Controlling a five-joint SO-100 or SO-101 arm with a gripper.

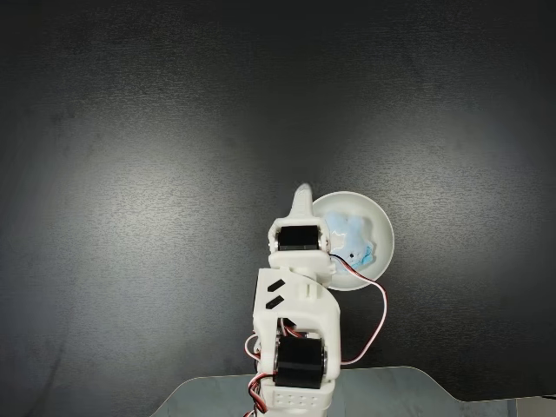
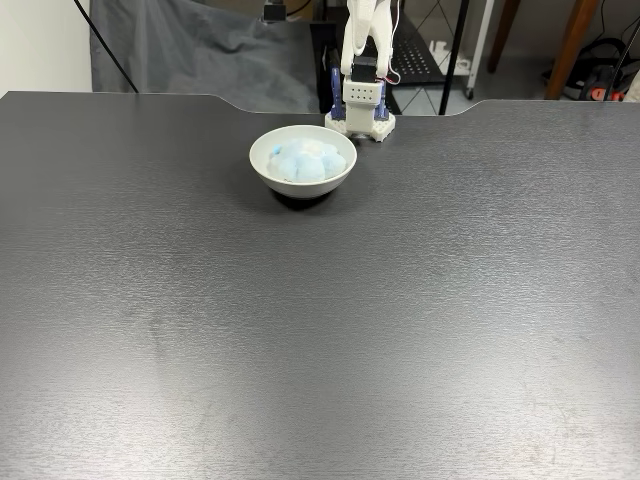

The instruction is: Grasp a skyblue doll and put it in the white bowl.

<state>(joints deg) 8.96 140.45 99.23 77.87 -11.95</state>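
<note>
Already the skyblue doll sits inside the white bowl, just right of the gripper in the fixed view from above. Whether the jaws are parted cannot be told; they hold nothing.

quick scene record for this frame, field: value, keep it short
surface: dark table
skyblue doll: lying inside the white bowl
white bowl: upright on the table, close in front of the arm base
arm base: at the far table edge in a fixed view
claw: above the bowl's rim in a fixed view, seen from above; open or shut not readable
claw contact with doll: none visible
task state: doll in bowl
</note>
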